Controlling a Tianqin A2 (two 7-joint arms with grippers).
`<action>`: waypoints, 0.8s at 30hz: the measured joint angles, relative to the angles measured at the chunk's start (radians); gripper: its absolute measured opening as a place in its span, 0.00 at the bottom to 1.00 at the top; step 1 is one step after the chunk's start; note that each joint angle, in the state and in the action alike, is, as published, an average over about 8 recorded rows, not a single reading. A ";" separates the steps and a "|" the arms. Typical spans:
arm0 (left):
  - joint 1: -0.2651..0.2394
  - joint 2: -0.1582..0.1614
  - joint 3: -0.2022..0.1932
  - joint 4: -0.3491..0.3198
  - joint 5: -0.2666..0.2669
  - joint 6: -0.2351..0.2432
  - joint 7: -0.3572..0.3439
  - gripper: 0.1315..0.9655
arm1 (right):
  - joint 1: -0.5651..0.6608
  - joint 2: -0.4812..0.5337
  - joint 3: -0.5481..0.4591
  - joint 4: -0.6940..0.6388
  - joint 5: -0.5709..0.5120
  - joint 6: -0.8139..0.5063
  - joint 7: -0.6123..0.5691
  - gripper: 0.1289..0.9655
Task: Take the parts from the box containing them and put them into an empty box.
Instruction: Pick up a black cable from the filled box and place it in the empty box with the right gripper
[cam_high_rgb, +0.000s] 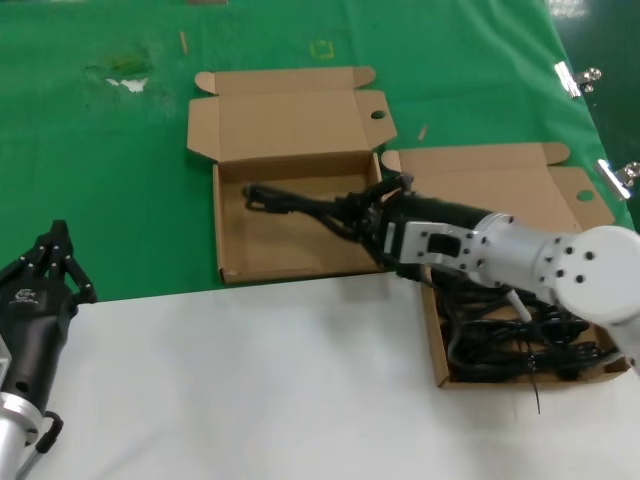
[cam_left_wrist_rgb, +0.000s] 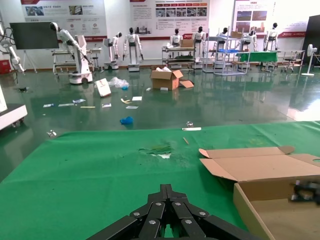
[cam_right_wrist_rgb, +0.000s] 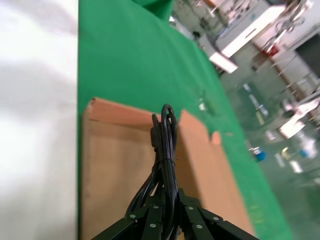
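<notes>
No readable writing is showing on either carton; the wall posters in the left wrist view are too small to read. Two flat brown cardboard boxes are sitting open on the green desk (cam_high_rgb: 120, 200), lids folded back. The right box (cam_high_rgb: 500, 175) is holding a tangled heap of black power cords (cam_high_rgb: 520, 340) at its near end. The left box (cam_high_rgb: 290, 255) is containing nothing loose of its own; its floor is showing bare brown. The right end effector (cam_high_rgb: 372, 212) is reaching over the left box's right wall, its fingers closing narrowly around one coiled cord (cam_high_rgb: 295, 203), which is stretching out across that box's interior toward its far left corner. The left end effector (cam_high_rgb: 55, 262) is hovering over the desk's near left, fingers pinched together on nothing.
</notes>
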 joint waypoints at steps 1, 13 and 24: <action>0.000 0.000 0.000 0.000 0.000 0.000 0.000 0.01 | 0.007 -0.009 -0.004 -0.016 -0.008 -0.003 0.012 0.05; 0.000 0.000 0.000 0.000 0.000 0.000 0.000 0.01 | 0.090 -0.101 -0.028 -0.201 -0.033 0.010 0.014 0.05; 0.000 0.000 0.000 0.000 0.000 0.000 0.000 0.01 | 0.151 -0.153 -0.023 -0.336 -0.011 0.044 -0.041 0.05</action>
